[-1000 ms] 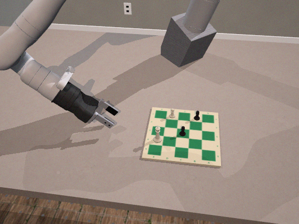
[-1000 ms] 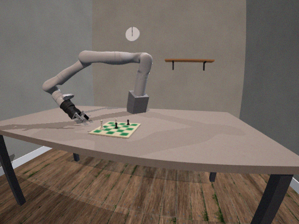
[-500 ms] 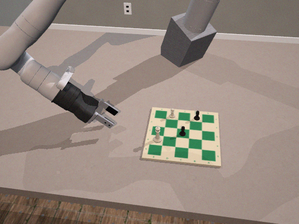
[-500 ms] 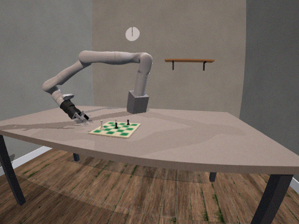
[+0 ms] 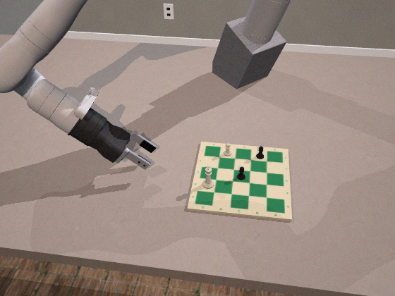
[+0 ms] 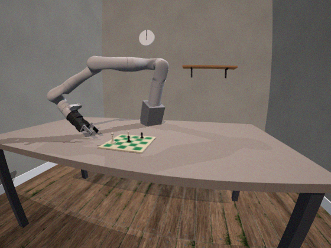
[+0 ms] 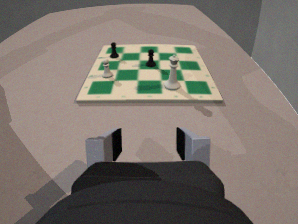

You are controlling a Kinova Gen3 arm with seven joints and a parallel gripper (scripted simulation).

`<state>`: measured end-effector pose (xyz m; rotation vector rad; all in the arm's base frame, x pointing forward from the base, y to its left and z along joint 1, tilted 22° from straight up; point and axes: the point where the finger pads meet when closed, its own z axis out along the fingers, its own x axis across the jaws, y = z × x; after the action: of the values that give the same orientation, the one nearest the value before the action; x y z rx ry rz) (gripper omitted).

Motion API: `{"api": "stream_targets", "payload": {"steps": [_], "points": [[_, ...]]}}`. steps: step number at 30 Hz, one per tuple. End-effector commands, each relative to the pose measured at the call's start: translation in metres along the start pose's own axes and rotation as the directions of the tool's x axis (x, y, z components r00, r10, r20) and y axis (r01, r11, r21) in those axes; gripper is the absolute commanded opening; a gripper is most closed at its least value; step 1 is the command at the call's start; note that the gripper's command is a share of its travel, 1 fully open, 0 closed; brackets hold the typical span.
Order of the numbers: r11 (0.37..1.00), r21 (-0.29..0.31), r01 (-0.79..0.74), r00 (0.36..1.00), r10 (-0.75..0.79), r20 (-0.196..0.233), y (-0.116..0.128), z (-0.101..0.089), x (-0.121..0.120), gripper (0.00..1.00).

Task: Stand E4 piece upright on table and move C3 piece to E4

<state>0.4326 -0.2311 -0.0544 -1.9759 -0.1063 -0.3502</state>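
The green and cream chessboard (image 5: 241, 181) lies on the table right of my gripper. A white queen (image 5: 208, 177) stands upright on E4, in the board's left column. A black pawn (image 5: 240, 173) stands upright on C3, the middle square. My gripper (image 5: 149, 155) is open and empty. It hovers low over the table, left of the board and apart from it, pointing toward it. In the wrist view the gripper's fingers frame bare table, with the board (image 7: 149, 72), the queen (image 7: 173, 72) and the C3 pawn (image 7: 150, 58) ahead.
A white pawn (image 5: 228, 149) and a second black pawn (image 5: 260, 152) stand upright in the board's far row. The arm's grey base block (image 5: 248, 53) stands behind the board. The table's front edge runs near the bottom of the top view.
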Motion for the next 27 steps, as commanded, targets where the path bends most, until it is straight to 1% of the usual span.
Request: {"api": "stream_targets", "payload": {"steps": [1,5,8,11,20,27], "points": [[1.000,-0.002,0.001,1.000,-0.001,-0.001,0.000,-0.001,0.001,1.00],[1.000,-0.002,0.001,1.000,-0.001,-0.001,-0.001,-0.002,0.001,1.00],[1.000,-0.001,0.001,1.000,-0.001,-0.001,-0.007,-0.007,0.001,1.00],[1.000,-0.001,0.001,1.000,-0.001,-0.001,-0.018,-0.016,0.001,1.00],[1.000,-0.001,0.001,1.000,-0.001,-0.001,-0.062,-0.052,0.003,1.00],[1.000,-0.001,0.001,1.000,-0.001,-0.001,-0.069,-0.058,0.003,1.00]]}}
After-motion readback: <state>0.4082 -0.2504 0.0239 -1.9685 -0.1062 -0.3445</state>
